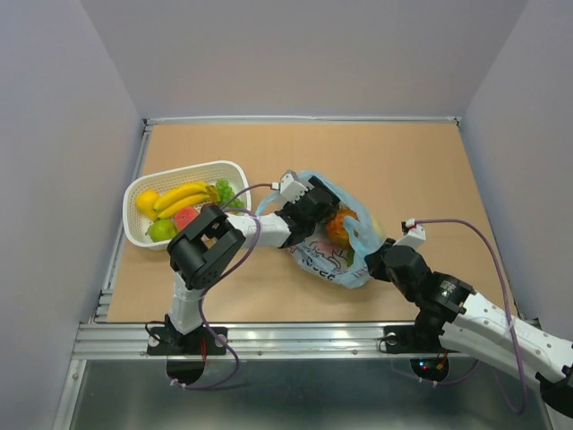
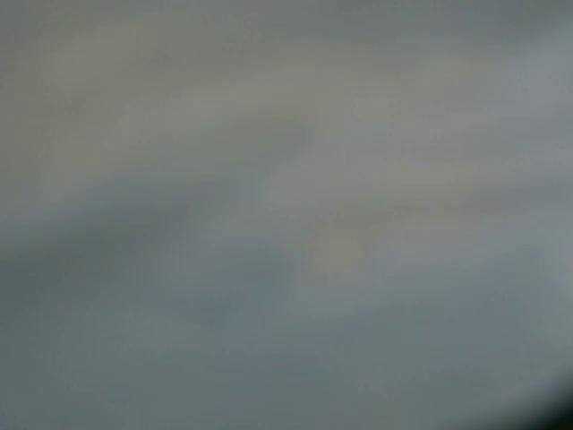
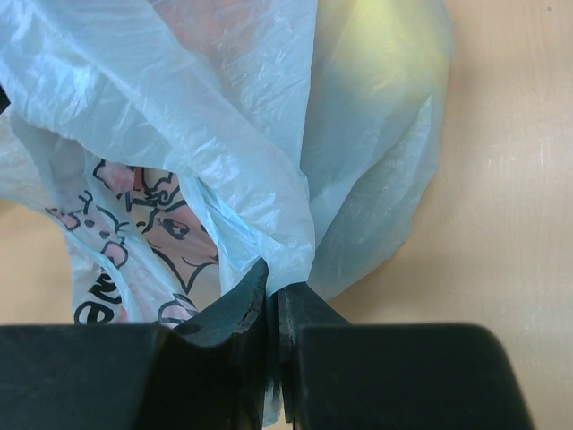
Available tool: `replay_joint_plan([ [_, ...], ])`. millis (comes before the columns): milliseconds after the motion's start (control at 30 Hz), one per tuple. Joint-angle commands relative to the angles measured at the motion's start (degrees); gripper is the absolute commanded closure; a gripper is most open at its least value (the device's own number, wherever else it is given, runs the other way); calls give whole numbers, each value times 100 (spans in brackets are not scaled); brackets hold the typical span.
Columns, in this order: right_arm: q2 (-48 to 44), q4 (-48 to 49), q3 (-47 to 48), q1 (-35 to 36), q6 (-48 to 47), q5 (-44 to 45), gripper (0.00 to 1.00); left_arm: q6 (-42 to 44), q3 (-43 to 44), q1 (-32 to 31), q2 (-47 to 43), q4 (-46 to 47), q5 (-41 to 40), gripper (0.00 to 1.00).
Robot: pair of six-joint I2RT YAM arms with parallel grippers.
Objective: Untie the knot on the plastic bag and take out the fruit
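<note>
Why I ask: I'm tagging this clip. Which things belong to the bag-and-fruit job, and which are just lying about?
Job in hand:
- plastic bag
- orange fruit inside it
- right gripper, shut on a fold of the bag
- left gripper, at the bag's mouth

Lying about:
- white basket
- bananas
- lemon
- grapes
</note>
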Motion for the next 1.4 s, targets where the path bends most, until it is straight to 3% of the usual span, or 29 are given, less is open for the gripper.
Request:
replay_joint_plan([
  [0,-19,291,178,-34,-110,-157,89,28,373,37,263,-84,-21,10],
  [200,34,282,178,-34,-128,-183,89,274,557,29,456,-232,76,34],
  [333,51,282,178,-34,-137,-139,89,441,628,29,501,-330,207,37],
  [433,43,282,204,-34,-180,-69,89,537,610,29,527,-374,225,68],
  [467,43,282,213,-34,-198,-25,89,651,593,29,475,-383,234,84],
  [567,-1,273,230,-34,-225,36,89,923,575,20,299,-374,225,100],
  [1133,43,159,652,-34,-400,1293,90,3277,-31,-709,-1950,-1217,-416,100],
  [1367,-89,54,758,-34,-444,1636,92,4201,-435,-771,-2969,-1709,180,100],
])
